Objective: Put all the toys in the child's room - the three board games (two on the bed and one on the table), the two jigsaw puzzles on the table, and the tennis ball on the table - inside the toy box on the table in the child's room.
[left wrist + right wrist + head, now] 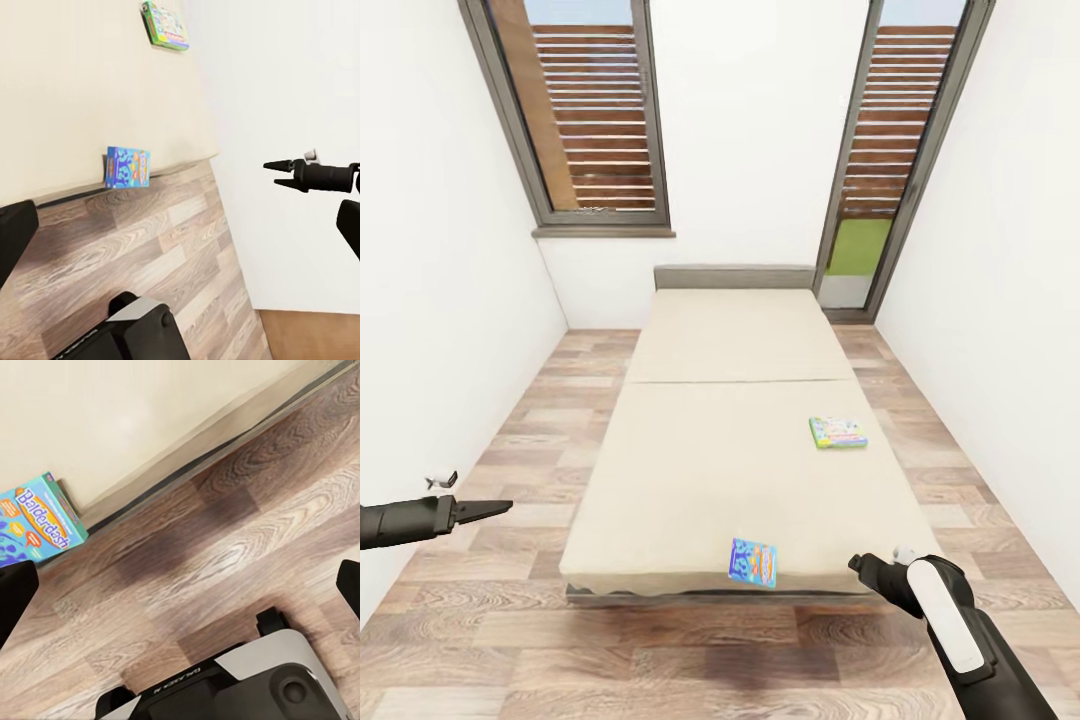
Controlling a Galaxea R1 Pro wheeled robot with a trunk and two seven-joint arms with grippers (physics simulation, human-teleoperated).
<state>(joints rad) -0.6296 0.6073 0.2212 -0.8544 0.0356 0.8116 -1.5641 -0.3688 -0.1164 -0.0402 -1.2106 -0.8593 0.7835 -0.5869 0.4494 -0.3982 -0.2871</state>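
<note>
Your left hand hangs over the wood-plank floor at the left of the head view, beside the white side wall. Its dark tapered fingers point toward the bed and are spread apart, pinching nothing.

Your right hand sits low at the right, at the near right corner of the bed; only a dark tip shows past the black and white forearm. This hand is spread open.

Just beside the right hand, the small flat mostly blue board game box with a cartoon cover lies on the foot edge of the low wide bed with beige mattress and dark grey frame, overhanging the floor slightly. The right wrist view reads "Balderdash" on its cover.

Farther up the mattress, toward its right side, lies flat the green and white board game box, well apart from the blue one.

Beyond the dark grey headboard: a white end wall, with a grey-framed window at the left and a tall glazed door at the right.
</note>
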